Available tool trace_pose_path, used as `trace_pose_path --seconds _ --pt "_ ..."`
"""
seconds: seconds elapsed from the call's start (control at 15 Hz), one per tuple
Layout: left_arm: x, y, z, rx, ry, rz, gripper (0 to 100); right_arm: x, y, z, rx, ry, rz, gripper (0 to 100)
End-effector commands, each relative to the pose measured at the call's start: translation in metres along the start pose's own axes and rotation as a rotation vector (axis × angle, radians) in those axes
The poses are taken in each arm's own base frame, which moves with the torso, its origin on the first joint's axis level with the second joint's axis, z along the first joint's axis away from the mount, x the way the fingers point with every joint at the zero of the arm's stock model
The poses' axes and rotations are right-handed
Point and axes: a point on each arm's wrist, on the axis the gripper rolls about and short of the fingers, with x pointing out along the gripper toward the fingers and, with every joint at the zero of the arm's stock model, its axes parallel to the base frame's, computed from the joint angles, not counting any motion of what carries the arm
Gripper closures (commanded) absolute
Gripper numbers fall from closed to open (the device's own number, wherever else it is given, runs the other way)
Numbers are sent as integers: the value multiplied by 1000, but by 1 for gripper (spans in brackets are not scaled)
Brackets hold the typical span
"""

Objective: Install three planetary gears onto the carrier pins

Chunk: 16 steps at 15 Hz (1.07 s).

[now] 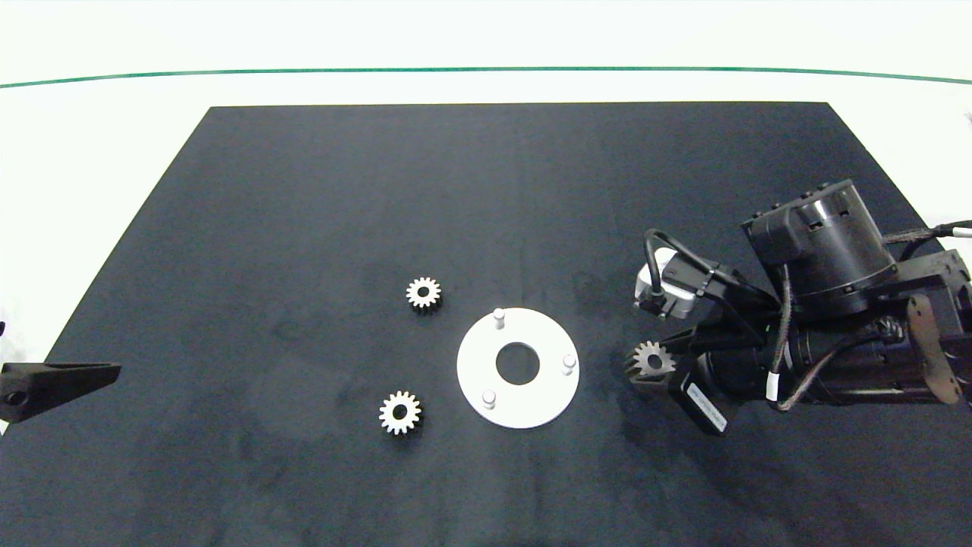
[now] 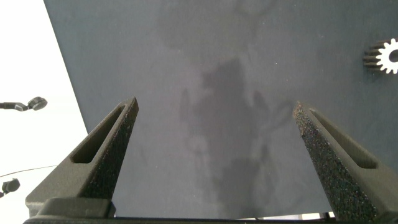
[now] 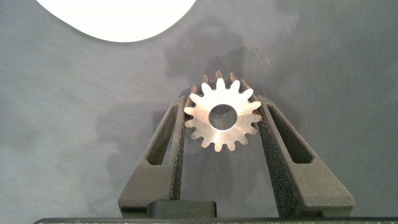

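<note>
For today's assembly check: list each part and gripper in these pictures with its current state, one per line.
Right gripper: shut on a gear, right of the carrier disc.
Left gripper: open, empty, at the mat's left edge.
Far loose gear: flat on mat, uninstalled.
Near loose gear: flat on mat, uninstalled.
Carrier pins: all three bare.

Black mat point(image 1: 304, 228) on white table point(image 1: 91, 152)
</note>
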Motion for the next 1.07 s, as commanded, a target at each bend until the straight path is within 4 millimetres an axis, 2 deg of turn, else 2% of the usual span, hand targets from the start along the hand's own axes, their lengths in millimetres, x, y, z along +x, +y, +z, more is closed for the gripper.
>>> trace_pose_path --seconds 0.07,0.2,0.4,0.73,1.07 --pt "0 0 -1 1 4 0 0 -10 10 20 -39 -60 12 81" --pt "0 0 0 1 4 0 0 -13 12 33 -52 -55 29 81" --pt "0 0 0 1 3 0 0 -2 15 45 -63 -41 45 81" --pt "-1 0 0 1 1 1 0 13 25 49 -85 -16 70 81" --pt "-2 0 -1 3 -4 -1 0 23 27 47 -86 12 72 81"
